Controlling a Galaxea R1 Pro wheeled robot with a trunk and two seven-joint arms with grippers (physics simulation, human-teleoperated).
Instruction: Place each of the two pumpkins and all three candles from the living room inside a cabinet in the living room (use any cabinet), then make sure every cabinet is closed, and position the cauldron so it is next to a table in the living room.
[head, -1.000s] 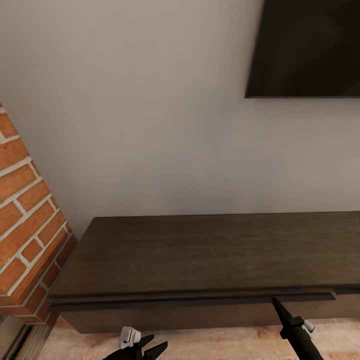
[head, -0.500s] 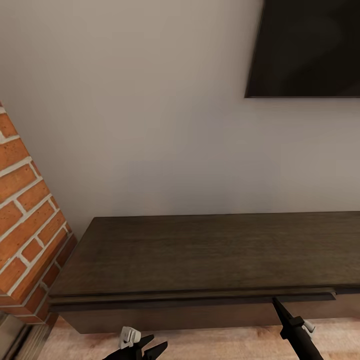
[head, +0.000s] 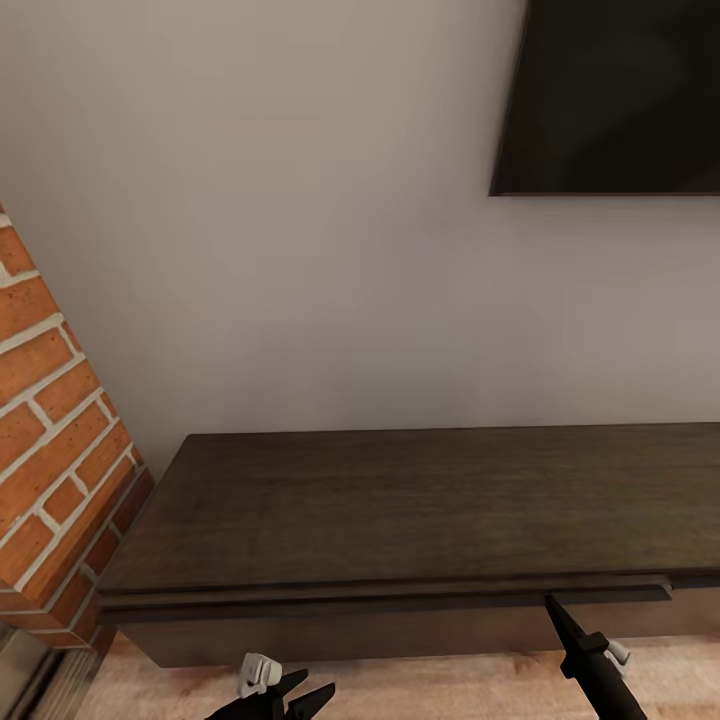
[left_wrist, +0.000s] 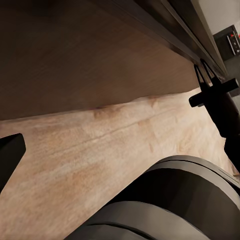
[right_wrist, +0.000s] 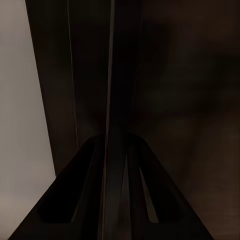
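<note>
The cabinet (head: 420, 520) is a long, low slab of dark brown wood with fine horizontal grain, filling the head view from 8 to 4 o'clock; its flat top overhangs a thin dark lip along the drawer front. At 9 o'clock stands the red brick chimney (head: 50, 440), rough blocks with pale mortar. A glossy black TV (head: 615, 95) hangs at 1 o'clock on the smooth grey wall (head: 280, 220). Light wood plank floor (head: 430, 685) runs below. The right gripper (head: 553, 606), slim black fingers a little apart, has the drawer's lip between its fingertips. The left gripper (head: 305, 690), at 6 o'clock, has its pointed fingers spread apart above the floor.
</note>
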